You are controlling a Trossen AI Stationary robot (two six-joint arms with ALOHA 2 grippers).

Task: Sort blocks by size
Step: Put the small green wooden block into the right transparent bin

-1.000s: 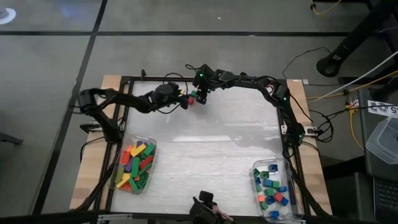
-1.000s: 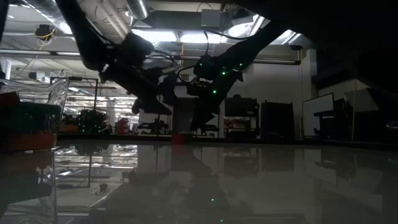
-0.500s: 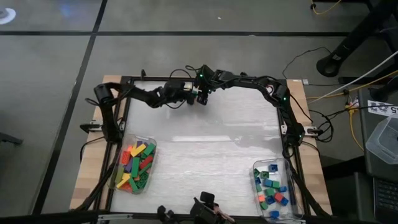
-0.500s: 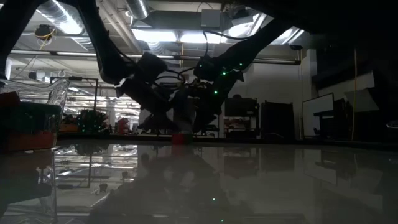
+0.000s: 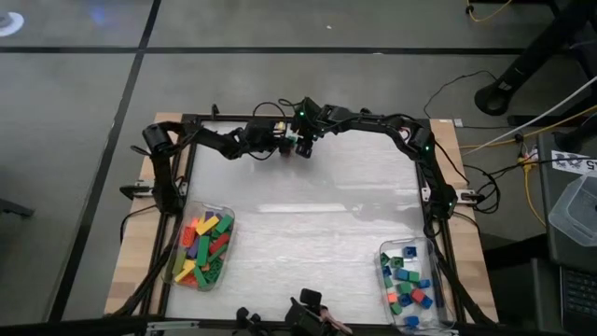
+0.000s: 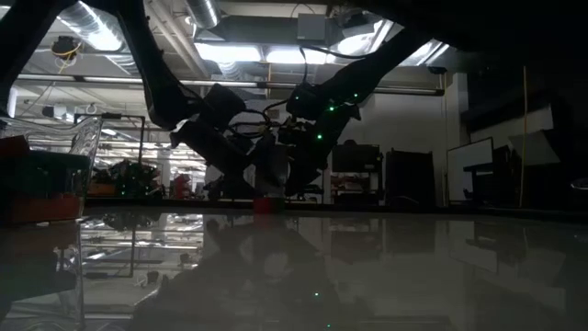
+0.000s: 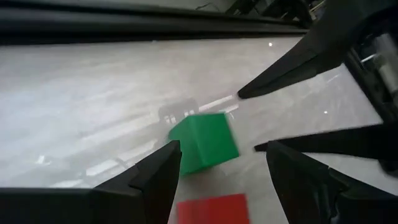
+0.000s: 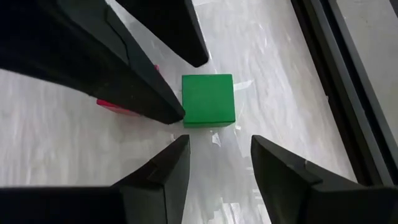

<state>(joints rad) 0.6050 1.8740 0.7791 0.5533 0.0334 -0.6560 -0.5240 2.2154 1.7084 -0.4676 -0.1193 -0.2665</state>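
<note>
Two grippers crowd one spot at twelve o'clock on the table [image 5: 308,224] in the high view: the left gripper [image 5: 283,142] reaches in from nine o'clock, the right gripper [image 5: 300,145] from three, nearly nose to nose over the last loose blocks. Down at seven o'clock the long-block tub [image 5: 201,249] is stacked with long bricks; at five o'clock the short-block tub [image 5: 408,282] holds the squarish ones, so I judge the sorting is close to finished.

The low view sets both arms as dark shapes against the lit room, with a small red block [image 6: 264,204] on the far tabletop beneath them.

The left wrist view shows the left gripper's fingers [image 7: 155,174] spread wide and empty, the green block [image 7: 204,142] sitting just ahead between them and the red block at its near side. The right gripper's dark fingers come in from the far side.

From the right wrist view, the right gripper's fingers [image 8: 161,171] stand partly apart, holding nothing, with the green block flat on the table just beyond the tips. The left gripper's fingers press in around it from across, the red block peeking behind one. Both look lined up on the same cube, which risks a clash.
</note>
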